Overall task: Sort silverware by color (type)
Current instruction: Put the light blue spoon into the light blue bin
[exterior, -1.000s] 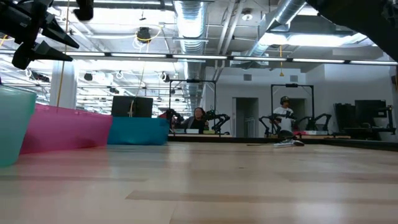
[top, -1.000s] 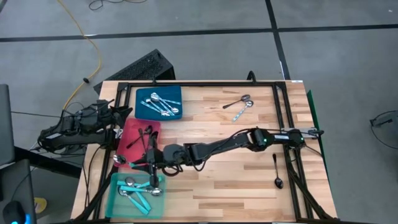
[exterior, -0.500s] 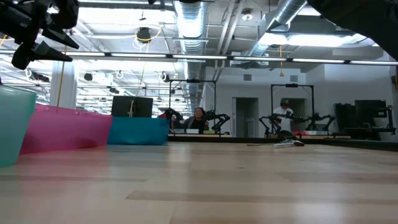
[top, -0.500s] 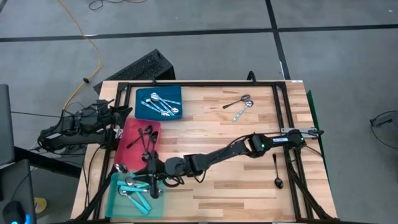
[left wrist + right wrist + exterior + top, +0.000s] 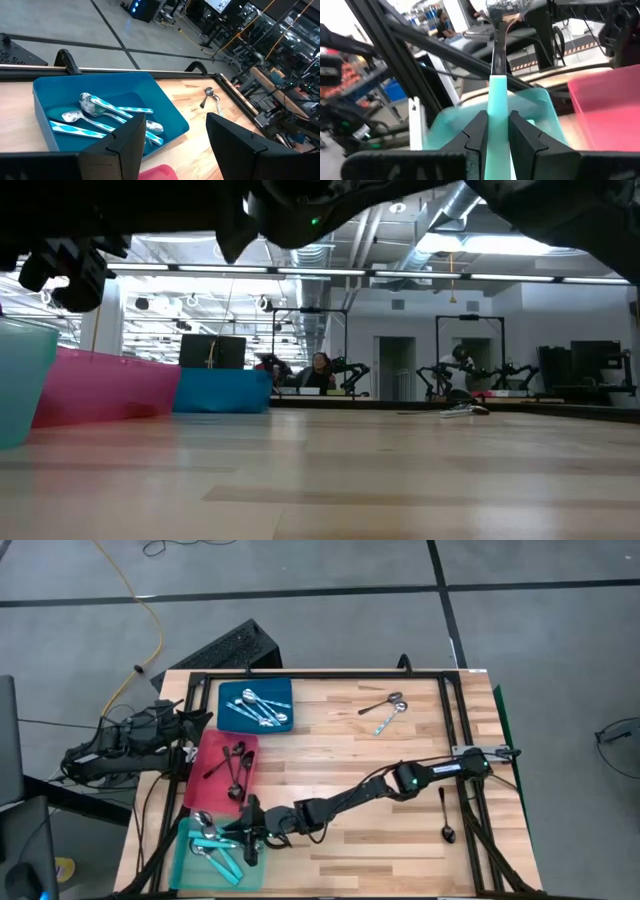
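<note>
My right gripper (image 5: 241,837) reaches across the table and hovers over the teal tray (image 5: 190,865). It is shut on a spoon with a turquoise handle (image 5: 496,95), whose silver bowl (image 5: 203,821) points toward the table's left. The teal tray holds several turquoise-handled spoons (image 5: 215,848). Black spoons (image 5: 236,765) lie in the red tray (image 5: 210,745). Shiny silver spoons (image 5: 107,112) lie in the blue tray (image 5: 285,690). A dark silver spoon (image 5: 380,704), a turquoise-handled spoon (image 5: 388,719) and a black spoon (image 5: 445,817) lie loose on the table. My left gripper (image 5: 175,142) waits open at the table's left edge. My right gripper pinches the spoon's turquoise handle (image 5: 496,125) between its two fingers (image 5: 475,132). The fingers come in level from the table's right and lie along the spoon. The spoon sticks out ahead of the fingers, bowl end foremost, lifted clear above the teal tray.
A black frame (image 5: 320,675) runs around the tabletop. The three trays stand in a row along the left side. The middle of the wooden table (image 5: 360,765) is crossed by my right arm. People and other robot stations show in the room beyond.
My right gripper has carried the spoon toward the table's near edge and downward, from beside the red tray to over the teal tray. It has also rolled a little. The spoon stays pinched and clear of the trays.
</note>
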`<action>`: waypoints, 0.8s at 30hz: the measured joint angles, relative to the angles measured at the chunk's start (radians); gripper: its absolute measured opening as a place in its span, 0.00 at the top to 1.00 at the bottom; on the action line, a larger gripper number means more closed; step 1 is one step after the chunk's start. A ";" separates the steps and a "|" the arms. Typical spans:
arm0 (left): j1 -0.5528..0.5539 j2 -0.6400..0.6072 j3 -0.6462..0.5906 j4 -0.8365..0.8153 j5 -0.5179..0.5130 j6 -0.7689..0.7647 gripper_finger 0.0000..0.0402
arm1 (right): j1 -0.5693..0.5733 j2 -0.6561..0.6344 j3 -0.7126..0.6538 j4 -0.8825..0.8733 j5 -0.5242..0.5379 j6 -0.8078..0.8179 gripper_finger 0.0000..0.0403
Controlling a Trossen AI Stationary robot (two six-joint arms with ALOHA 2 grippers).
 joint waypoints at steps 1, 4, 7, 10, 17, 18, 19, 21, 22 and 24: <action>0.000 0.000 0.000 -0.001 0.000 0.000 0.52 | 0.000 -0.002 0.001 -0.004 -0.001 0.008 0.79; 0.000 0.000 0.000 0.000 -0.001 -0.001 0.52 | 0.005 -0.009 0.004 -0.037 -0.006 0.010 0.79; 0.000 0.000 0.000 0.000 -0.001 -0.001 0.52 | 0.006 -0.006 0.002 -0.057 -0.030 0.012 0.79; 0.000 0.000 0.000 0.000 -0.001 -0.001 0.52 | 0.006 -0.006 0.002 -0.066 -0.036 0.019 0.79; 0.000 0.000 0.000 0.000 -0.003 -0.001 0.52 | -0.012 -0.006 0.003 -0.116 -0.155 0.085 0.79; 0.000 0.000 0.000 0.000 -0.004 -0.001 0.52 | -0.015 -0.006 0.003 -0.120 -0.164 0.085 0.79; 0.000 0.000 0.000 0.000 -0.004 -0.001 0.52 | -0.016 -0.006 0.003 -0.122 -0.176 0.087 0.79; 0.000 0.000 0.000 0.000 -0.006 -0.001 0.52 | -0.020 -0.006 0.003 -0.122 -0.201 0.097 0.79; 0.000 0.000 0.000 0.000 -0.006 -0.001 0.52 | -0.024 -0.006 0.003 -0.123 -0.218 0.109 0.79; 0.000 0.000 0.000 0.000 -0.006 -0.001 0.52 | -0.028 -0.006 0.003 -0.124 -0.256 0.139 0.79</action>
